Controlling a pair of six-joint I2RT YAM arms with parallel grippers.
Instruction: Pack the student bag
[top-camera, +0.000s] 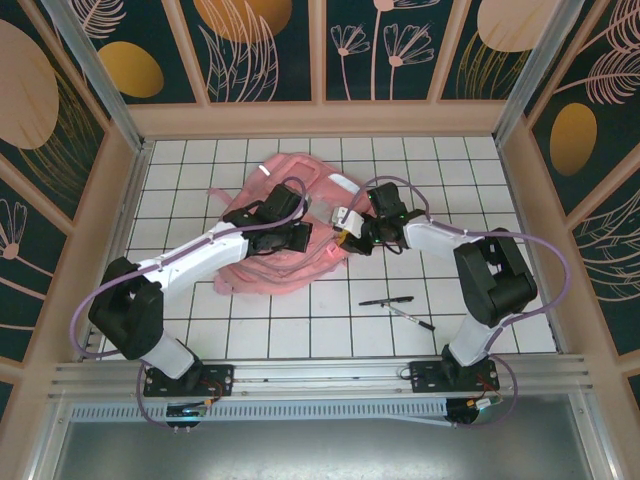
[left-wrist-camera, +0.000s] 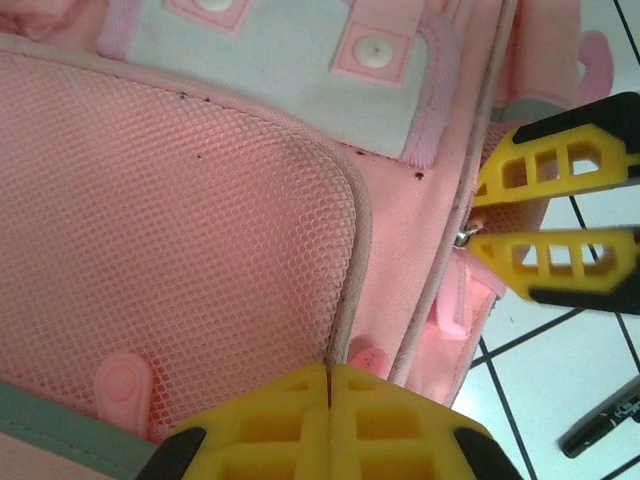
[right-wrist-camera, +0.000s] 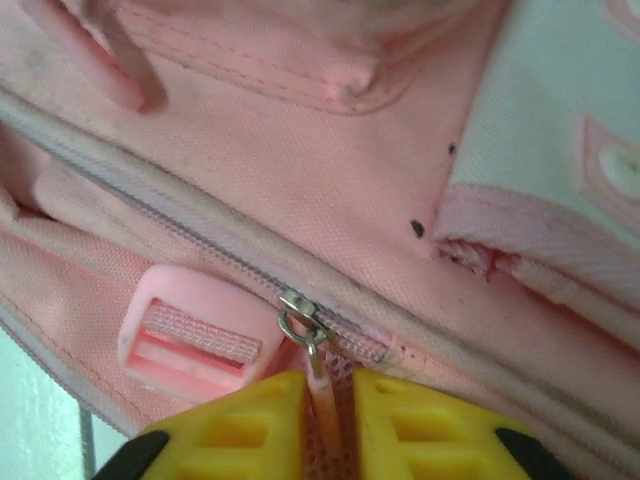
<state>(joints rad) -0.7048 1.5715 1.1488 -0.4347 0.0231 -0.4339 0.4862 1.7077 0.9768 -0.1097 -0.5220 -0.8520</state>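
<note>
Top external: student bag (top-camera: 262, 274) pink, soft, crumpled, centre of table (top-camera: 300, 322).
Left gripper (left-wrist-camera: 330, 382): fingers pressed together.
Right gripper (right-wrist-camera: 331, 388): closing on zipper pull (right-wrist-camera: 316, 368).

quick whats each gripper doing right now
left gripper: shut, tips at the mesh pocket edge of the student bag; whether it pinches fabric cannot be told
right gripper: closing on the zipper pull

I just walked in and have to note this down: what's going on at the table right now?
Two robot arms work on a large soft pink fabric backpack lying on the white gridded table. The right gripper is closing on the bag's pink zipper pull tab. The left gripper is shut, its tips at the edge of the bag's mesh pocket. Two pens lie on the table nearby, not yet packed.
</note>
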